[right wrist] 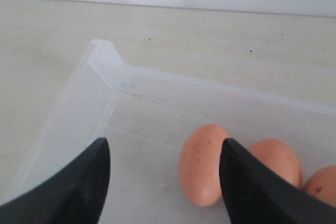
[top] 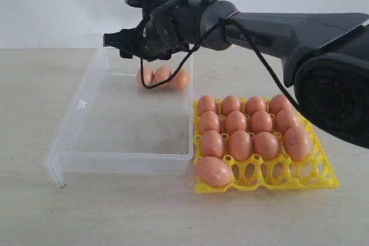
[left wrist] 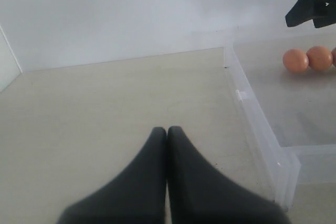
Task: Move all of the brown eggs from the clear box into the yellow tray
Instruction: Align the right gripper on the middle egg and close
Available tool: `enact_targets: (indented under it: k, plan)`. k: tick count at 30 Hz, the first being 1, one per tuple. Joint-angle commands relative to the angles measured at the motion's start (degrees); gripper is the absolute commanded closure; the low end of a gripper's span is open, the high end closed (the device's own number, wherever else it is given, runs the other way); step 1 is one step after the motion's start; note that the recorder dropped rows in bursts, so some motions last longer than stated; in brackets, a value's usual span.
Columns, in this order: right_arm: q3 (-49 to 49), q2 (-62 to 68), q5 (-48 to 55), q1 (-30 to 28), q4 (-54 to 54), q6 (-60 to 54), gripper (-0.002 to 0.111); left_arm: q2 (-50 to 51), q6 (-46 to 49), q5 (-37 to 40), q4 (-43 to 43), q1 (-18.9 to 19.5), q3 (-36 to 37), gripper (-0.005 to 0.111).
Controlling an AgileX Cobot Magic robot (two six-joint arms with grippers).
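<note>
Lying just below the spread, empty right pincer (right wrist: 165, 148), three brown eggs (top: 162, 77) huddle in the clear box (top: 75, 116); the yellow tray (top: 323, 180) beside holds thirteen. The left pincer (left wrist: 167, 129) is pressed together.

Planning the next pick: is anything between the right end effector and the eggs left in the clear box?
Nothing visible does. The right end effector hangs open just above the three brown eggs at the far end of the clear box, with only open air between them.
</note>
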Motion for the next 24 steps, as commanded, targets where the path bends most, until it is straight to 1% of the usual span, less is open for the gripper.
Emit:
enact_targets:
  k: [1, 4, 10, 13, 16, 18, 19, 22, 24]
  plan:
    - [-0.16, 1.45, -4.48, -0.38, 0.63, 0.29, 0.05, -0.1, -0.52, -0.46, -0.41, 0.07, 0.18, 0.111]
    - [-0.68, 3.69, -6.13, -0.38, 0.76, 0.29, 0.05, -0.1, -0.52, -0.46, -0.41, 0.07, 0.18, 0.111]
    - [-3.61, 11.09, -6.25, -1.15, 0.76, 0.69, 0.05, -0.1, -0.52, -0.46, -0.41, 0.07, 0.18, 0.111]
    - [-3.99, 12.55, -6.61, -1.37, 1.08, 0.85, 0.05, -0.1, -0.52, -0.46, -0.41, 0.07, 0.18, 0.111]
    - [-3.99, 12.63, -8.84, -1.51, 1.08, 2.21, 0.05, -0.1, -0.52, -0.46, -0.41, 0.07, 0.18, 0.111]
    - [-3.99, 11.97, -9.8, -1.4, 3.02, 2.32, 0.05, -0.1, -0.52, -0.46, -0.41, 0.07, 0.18, 0.111]
    - [-3.99, 10.63, -9.35, -1.25, 4.65, 1.47, 0.05, -0.1, -0.52, -0.46, -0.41, 0.07, 0.18, 0.111]
    - [-3.99, 6.56, -7.26, -0.47, 4.82, -4.84, 0.05, -0.1, -0.52, -0.46, -0.41, 0.07, 0.18, 0.111]
    - [-3.99, 4.73, -4.6, -0.37, 4.82, -7.03, 0.05, -0.1, -0.52, -0.46, -0.41, 0.07, 0.18, 0.111]
